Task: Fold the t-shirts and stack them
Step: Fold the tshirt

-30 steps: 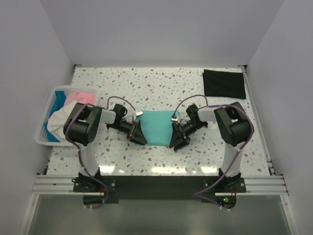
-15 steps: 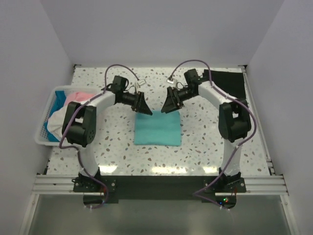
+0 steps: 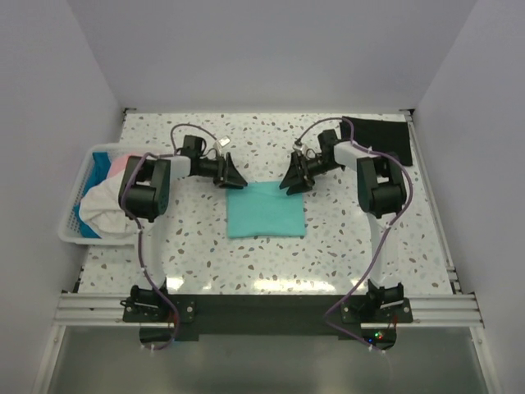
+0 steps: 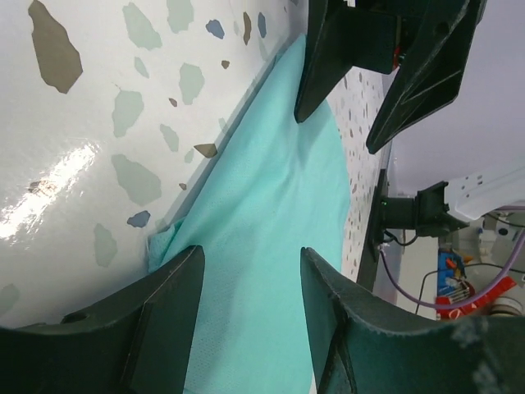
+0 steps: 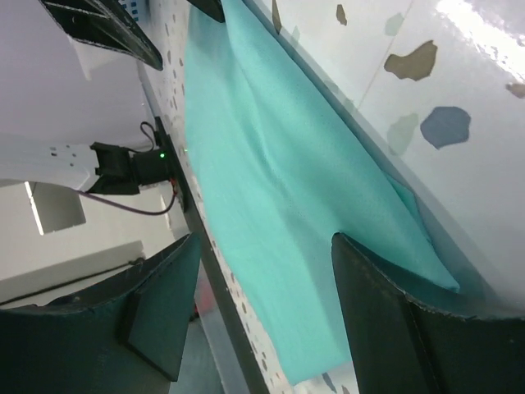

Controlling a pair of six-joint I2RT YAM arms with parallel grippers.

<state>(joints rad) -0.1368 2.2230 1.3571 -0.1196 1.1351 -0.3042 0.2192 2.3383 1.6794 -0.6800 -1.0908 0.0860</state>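
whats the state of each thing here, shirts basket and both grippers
teal-green cloth t-shirt, folded flat into a rectangle
black cloth t-shirt, folded flat, far right
white slatted plastic basket, holding an unfolded heap of shirts
left gripper, jaws open, empty, by the teal shirt's far edge
right gripper, jaws open, empty, by the same edge

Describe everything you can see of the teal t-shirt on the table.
The teal t-shirt is soft, plain cloth, folded into a neat, roughly square packet, with layered edges showing at its corners. It lies flat on the speckled table, midway between the arms. The left gripper and right gripper stand open at its two far corners, gripping nothing.
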